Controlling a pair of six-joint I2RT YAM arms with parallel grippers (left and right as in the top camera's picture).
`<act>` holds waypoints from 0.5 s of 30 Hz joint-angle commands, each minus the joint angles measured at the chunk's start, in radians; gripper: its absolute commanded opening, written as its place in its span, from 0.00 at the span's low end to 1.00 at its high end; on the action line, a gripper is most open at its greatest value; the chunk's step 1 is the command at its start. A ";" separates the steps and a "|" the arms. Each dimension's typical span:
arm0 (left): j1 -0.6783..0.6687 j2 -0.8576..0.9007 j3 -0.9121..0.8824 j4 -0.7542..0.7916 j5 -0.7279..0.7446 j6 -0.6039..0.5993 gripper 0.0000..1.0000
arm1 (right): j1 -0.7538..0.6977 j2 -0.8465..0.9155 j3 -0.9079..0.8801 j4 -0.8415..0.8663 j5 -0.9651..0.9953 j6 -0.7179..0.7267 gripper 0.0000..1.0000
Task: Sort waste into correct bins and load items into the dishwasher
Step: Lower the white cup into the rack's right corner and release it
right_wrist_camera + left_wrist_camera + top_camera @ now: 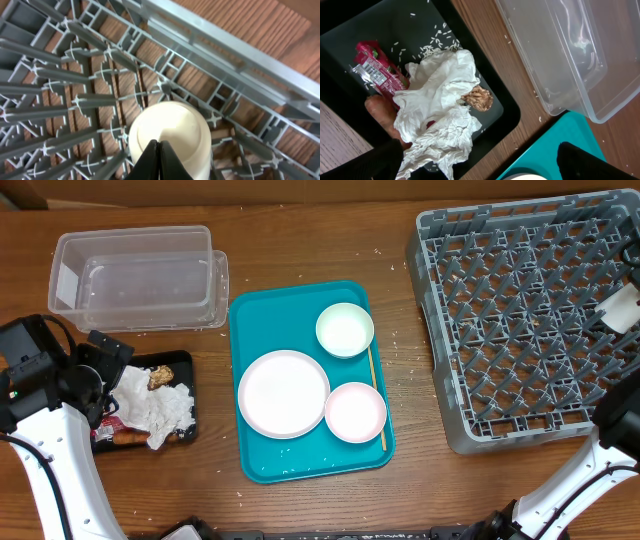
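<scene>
Waste is all in, by the look of it. The left gripper (pixel 477 152) hangs with its fingers spread wide and nothing between them. Right beneath it sits the bin (pixel 183 363), and piled there are the napkins (pixel 437 95). The wrapper (pixel 372 70) and the carrot (pixel 380 112) poke out on its left, and the food bit (pixel 477 97) is tucked against the paper on its right. Loose rice grains dot the bin floor. I'd call that a release pose: the jaws are open because the rubbish is dropped.

Beyond that gripper's right finger stands a clear tub (pixel 130 232) with nothing in it. Further right is the teal tray (pixel 300 465), where the dishes wait: big plate (pixel 283 393), pink plate (pixel 355 412), saucer (pixel 345 330), and the stick (pixel 377 395) lying along the tray's right side. They are well apart from both grippers, so loading has barely started.

Over to the rack (pixel 520 320). The right gripper (pixel 158 160) is above its far right side with its fingers squeezed almost together. The cup (pixel 172 130) is just past the tips. They look to be against it, though the contact itself is hidden. The cup rests among the pegs, most likely so it will not tip.
</scene>
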 commanded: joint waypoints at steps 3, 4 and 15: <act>0.002 0.000 0.017 0.000 0.003 -0.012 1.00 | -0.004 0.004 0.026 -0.037 0.005 0.029 0.04; 0.002 0.000 0.017 0.000 0.003 -0.012 1.00 | -0.004 0.001 0.026 -0.047 0.005 0.043 0.04; 0.002 0.000 0.017 0.000 0.003 -0.012 1.00 | -0.004 -0.155 0.026 -0.099 -0.100 0.076 0.04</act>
